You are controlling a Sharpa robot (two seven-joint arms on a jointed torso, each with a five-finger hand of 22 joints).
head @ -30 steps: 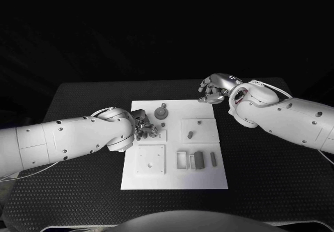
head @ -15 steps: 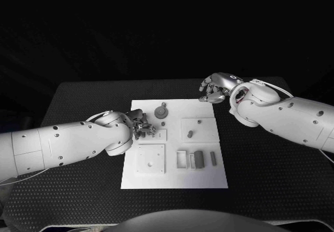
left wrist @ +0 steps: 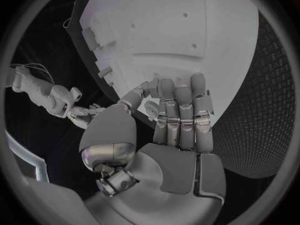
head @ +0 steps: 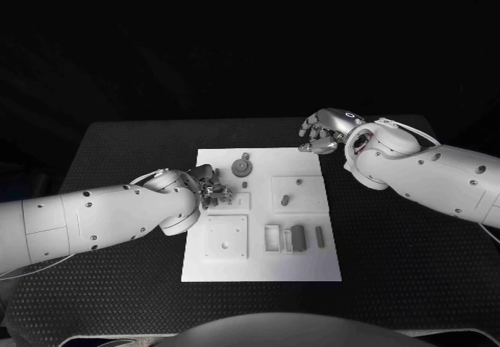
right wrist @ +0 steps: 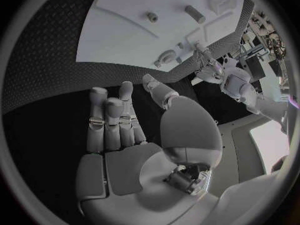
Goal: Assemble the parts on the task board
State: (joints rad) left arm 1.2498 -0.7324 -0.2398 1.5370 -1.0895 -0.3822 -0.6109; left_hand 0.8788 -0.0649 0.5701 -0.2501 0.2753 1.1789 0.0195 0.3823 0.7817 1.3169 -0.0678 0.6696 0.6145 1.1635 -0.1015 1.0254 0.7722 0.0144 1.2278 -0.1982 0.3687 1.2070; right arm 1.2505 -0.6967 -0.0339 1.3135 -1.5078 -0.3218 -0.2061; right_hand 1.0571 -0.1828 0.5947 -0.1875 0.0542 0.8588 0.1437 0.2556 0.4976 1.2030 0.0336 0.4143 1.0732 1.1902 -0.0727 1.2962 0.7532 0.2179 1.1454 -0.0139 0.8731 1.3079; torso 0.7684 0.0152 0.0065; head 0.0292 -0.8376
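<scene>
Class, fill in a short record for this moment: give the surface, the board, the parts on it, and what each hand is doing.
surface: black table
board: white task board, middle of the table
parts: round part near the board's far edge; upright block nearer the robot
left hand: over the board's left side, fingers curled; a hold cannot be told
right hand: above the table past the board's far right corner, holding nothing
</scene>
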